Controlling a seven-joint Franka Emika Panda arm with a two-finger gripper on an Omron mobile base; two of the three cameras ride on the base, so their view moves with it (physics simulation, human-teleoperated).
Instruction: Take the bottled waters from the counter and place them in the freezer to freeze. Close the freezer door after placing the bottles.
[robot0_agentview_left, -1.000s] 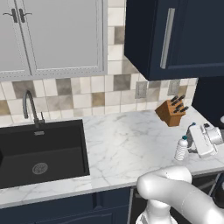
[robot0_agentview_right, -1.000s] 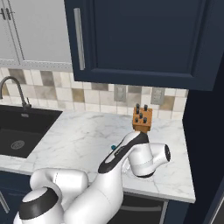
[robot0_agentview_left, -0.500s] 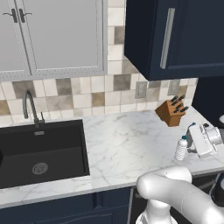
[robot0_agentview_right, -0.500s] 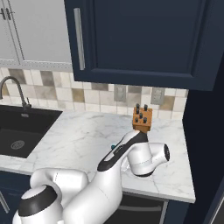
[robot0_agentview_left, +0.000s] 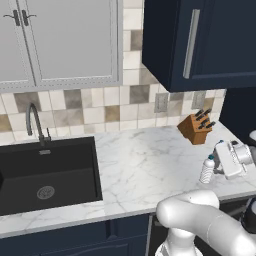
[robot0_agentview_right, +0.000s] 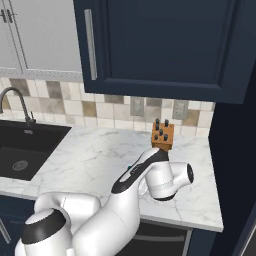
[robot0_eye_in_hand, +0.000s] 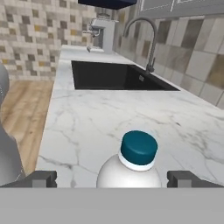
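Two water bottles (robot0_agentview_left: 207, 170) in stock: ribbed, whitish, blue caps, standing upright on the marble desk (robot0_agentview_left: 145, 160). One stands directly ahead of my claw (robot0_eye_in_hand: 112, 178), between the two fingertips (robot0_eye_in_hand: 41, 178) as seen in the hand view, with a clear gap on each side of the cap; I cannot tell whether the pads touch the body lower down.

Claw: spread wide, nothing held. In the left base view it sits just beside that bottle (robot0_eye_in_hand: 133, 164), level with its upper half, near the desk's front edge.

Desk: white marble with grey veins, navy cabinet fronts (robot0_agentview_left: 75, 240) below.

Knife block (robot0_agentview_left: 196, 127): wooden, dark handles up, standing behind the claw's working spot against the tiled wall (robot0_agentview_left: 100, 107), apart from the bottles. In the right base view the knife block (robot0_agentview_right: 162, 136) shows just above my forearm.

Sink basin (robot0_agentview_left: 45, 175): black, sunk into the desk well away from the claw, straight ahead along the pointing direction in the hand view. Curved grey faucet (robot0_agentview_left: 35, 122) at its back edge.

Wall outlet (robot0_agentview_left: 161, 102): on the tiles, beside the knife block.

Upper cabinets: one navy unit with a grey bar handle (robot0_agentview_left: 189, 44) above the knife block; one pale grey glass-front pair (robot0_agentview_left: 65, 40) above the sink.
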